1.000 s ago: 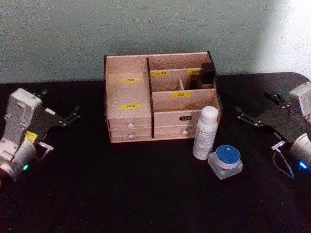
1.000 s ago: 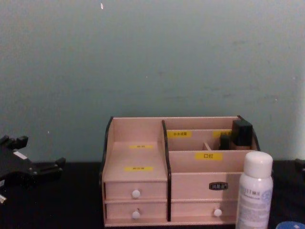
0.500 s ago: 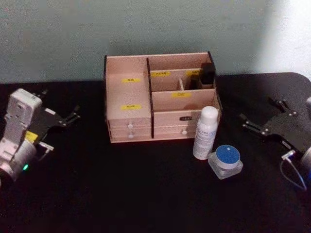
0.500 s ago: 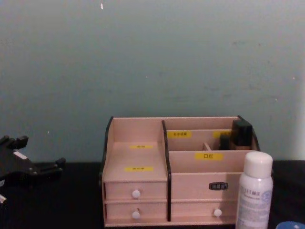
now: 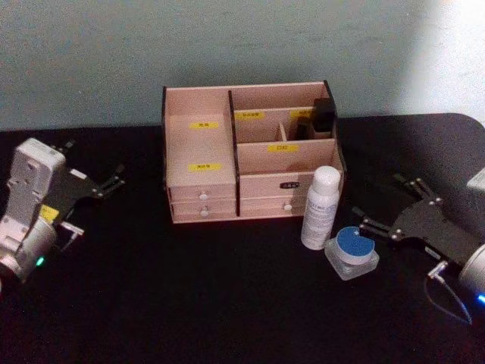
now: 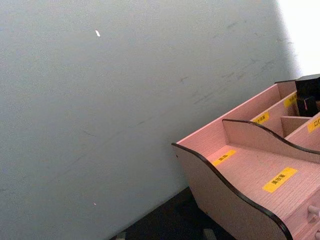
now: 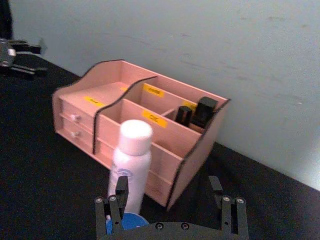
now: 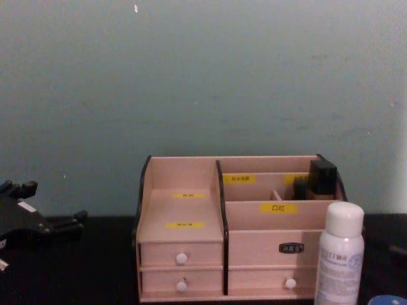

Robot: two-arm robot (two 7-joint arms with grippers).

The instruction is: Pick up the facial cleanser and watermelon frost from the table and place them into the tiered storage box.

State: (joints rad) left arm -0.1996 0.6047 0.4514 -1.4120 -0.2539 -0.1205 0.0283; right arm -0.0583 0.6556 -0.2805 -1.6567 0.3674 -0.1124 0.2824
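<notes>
Looks like setup for the first grab: got the right claw point(image 5: 389, 205) spread wide to fit the blue-lidded jar point(image 5: 352, 252) just beside it, white bottle point(image 5: 321, 206) (probably the cleanser) upright on the bench point(image 5: 189, 303) before the tiered storage box point(image 5: 201, 144), left claw point(image 5: 91, 163) parked open far left.

A: Where's the tiered storage box point(image 5: 198, 144)?
B: Middle of the surface point(image 5: 227, 303), toward the back.
A: And the bottle point(image 5: 320, 208)?
B: Upright just before the box's right end; the jar point(image 5: 352, 252) lies just beside it, nearer and to the right. The right gripper point(image 5: 376, 200) sits just right of the jar, the left gripper point(image 5: 97, 161) well left of the box.
</notes>
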